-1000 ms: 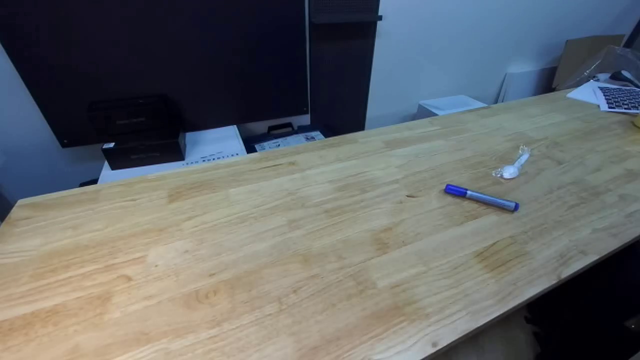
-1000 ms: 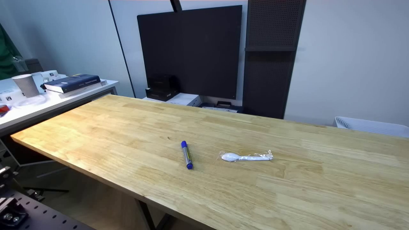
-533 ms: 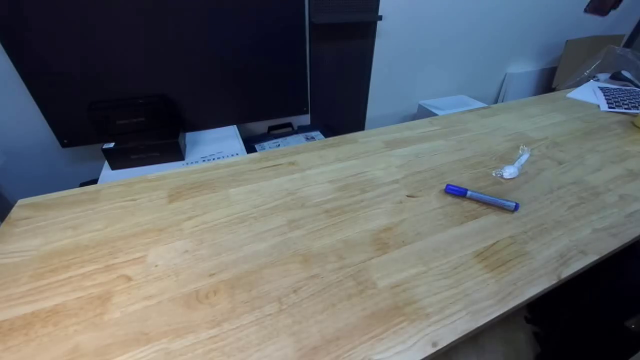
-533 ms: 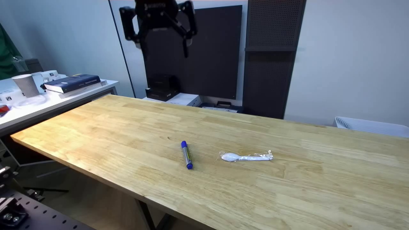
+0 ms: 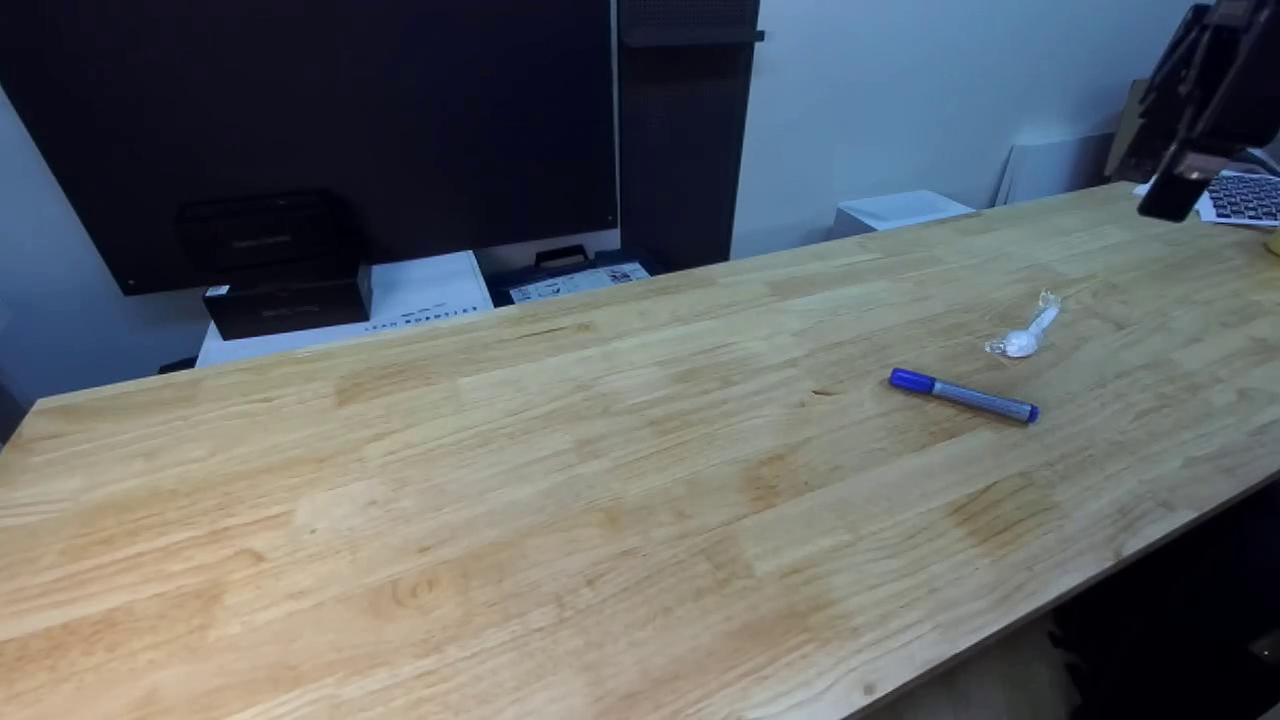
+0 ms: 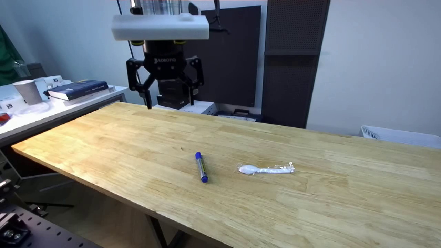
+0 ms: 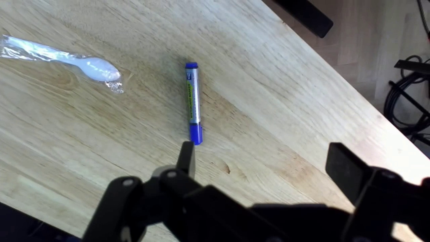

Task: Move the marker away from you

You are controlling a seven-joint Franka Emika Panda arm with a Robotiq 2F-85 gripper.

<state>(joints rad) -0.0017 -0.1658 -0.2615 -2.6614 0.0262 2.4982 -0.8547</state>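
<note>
A black, two-fingered Robotiq gripper [image 6: 170,104] is hanging well above a pale, wood-grained table [image 6: 327,213], its fingers [image 7: 344,169] pointing downward; the jaws are standing wide apart, with a broad gap between them. A white, bar-shaped body [image 6: 160,28] is sitting directly over the gripper. A silver-barrelled, blue-capped whiteboard marker [image 7: 194,97] is lying flat on the table, well apart from the gripper in both exterior views. In the wrist view, its cap [image 7: 196,133] is pointing toward the gripper. A white plastic spoon [image 7: 97,68] in a clear, crinkled wrapper [image 7: 116,86] is lying near the marker, apart from it, bowl end toward the marker. Beyond the table, a large, black, rectangular panel [image 6: 231,69] is showing against a pale, smooth wall [image 6: 379,62]. On a white side table [image 6: 20,122], a grey, tapered cup [image 6: 28,92] is standing near a thick, dark-blue book [image 6: 77,90].
</note>
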